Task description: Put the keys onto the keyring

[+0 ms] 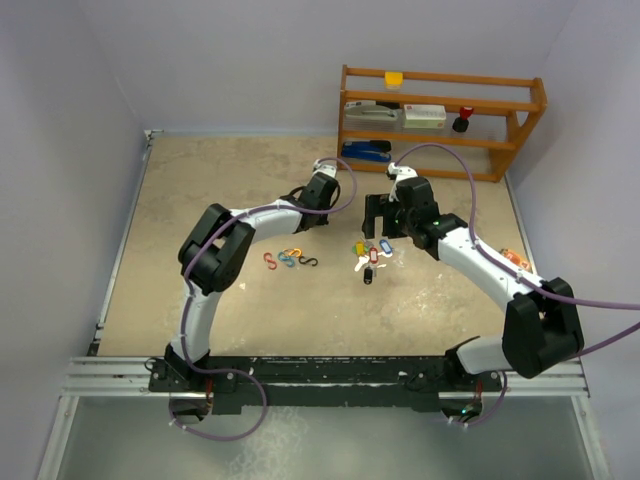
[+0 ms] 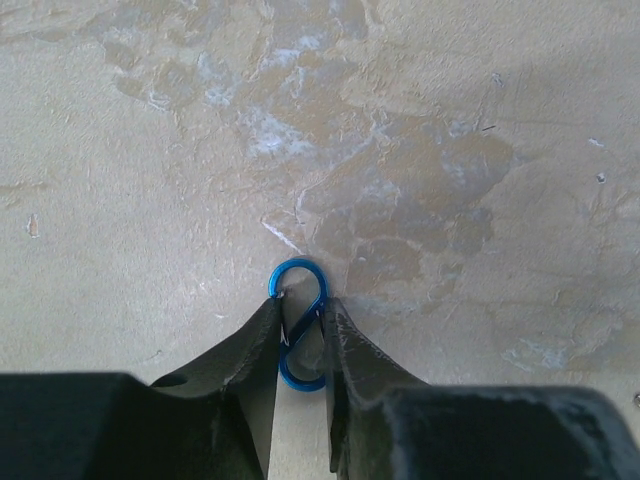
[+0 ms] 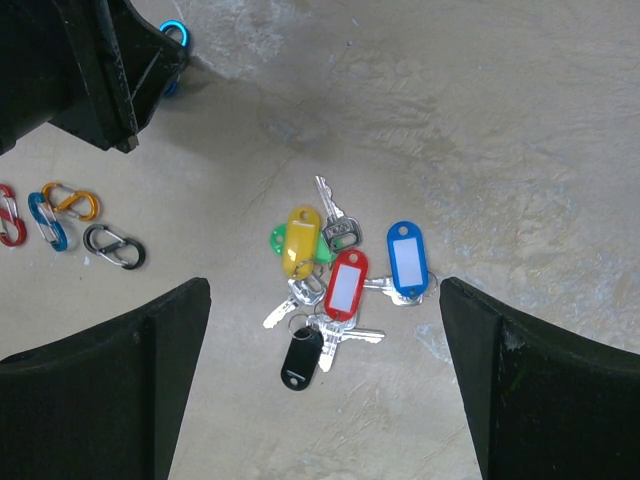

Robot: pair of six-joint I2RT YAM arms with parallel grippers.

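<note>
**Left arm** (image 1: 200, 312) and **right arm** (image 1: 478, 268): curved white links between bulky black joint housings. A purple cable (image 1: 440, 147) loops along each arm. Both bases sit on a black rail (image 1: 330, 385). The fingers (image 3: 110, 385) are matte black, tapering wedges.

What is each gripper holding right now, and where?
Left gripper pinches the blue S-clip across its middle, upper loop free. Right gripper holds nothing.
</note>
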